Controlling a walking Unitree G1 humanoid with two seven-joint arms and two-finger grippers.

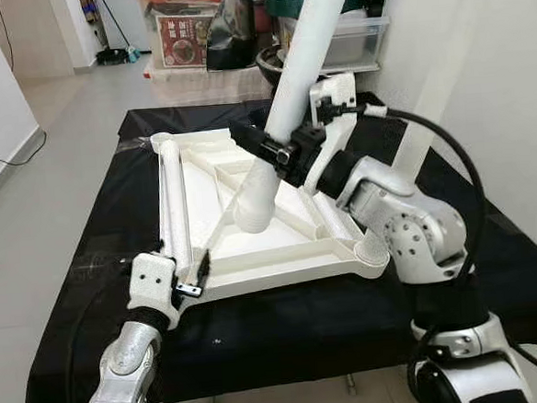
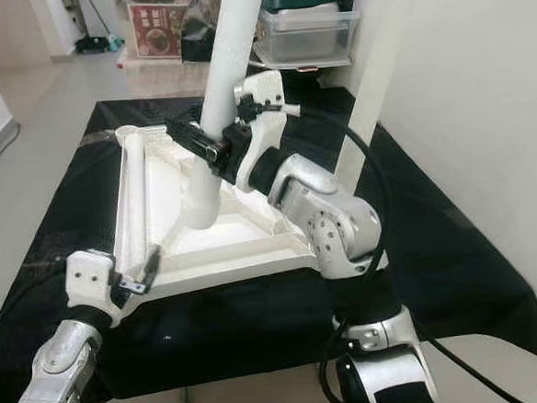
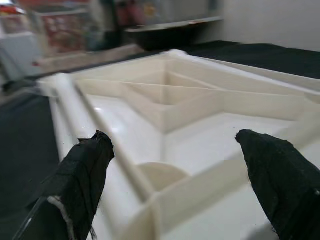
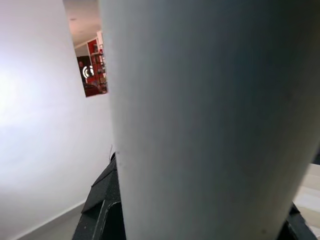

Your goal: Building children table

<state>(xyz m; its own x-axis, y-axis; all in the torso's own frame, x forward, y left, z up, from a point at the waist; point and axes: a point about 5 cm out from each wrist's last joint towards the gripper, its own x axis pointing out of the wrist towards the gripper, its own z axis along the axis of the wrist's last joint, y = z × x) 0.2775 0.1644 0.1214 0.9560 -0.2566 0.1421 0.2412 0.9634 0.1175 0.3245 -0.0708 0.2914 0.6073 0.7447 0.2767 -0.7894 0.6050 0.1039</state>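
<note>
While white tabletop [image 1: 251,212] lies upside down on black-draped table [image 1: 89,269], right gripper [image 1: 279,150] fingers clamp white table leg [image 1: 289,99] mid-length, lower end over ribbed underside. Second leg [image 1: 172,199] lies along tabletop's left edge. Left gripper [image 1: 196,278] fingers spread, unladen, at near left corner. Leg likely light, stiff, smooth hollow plastic, slippery; hold low, near socket end.

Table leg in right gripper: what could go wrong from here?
1. The table leg is tilted in the right gripper, its lower end short of any corner socket; it may jam.
2. The left gripper is open at the tabletop corner, gripping nothing, so the top could slide.
</note>
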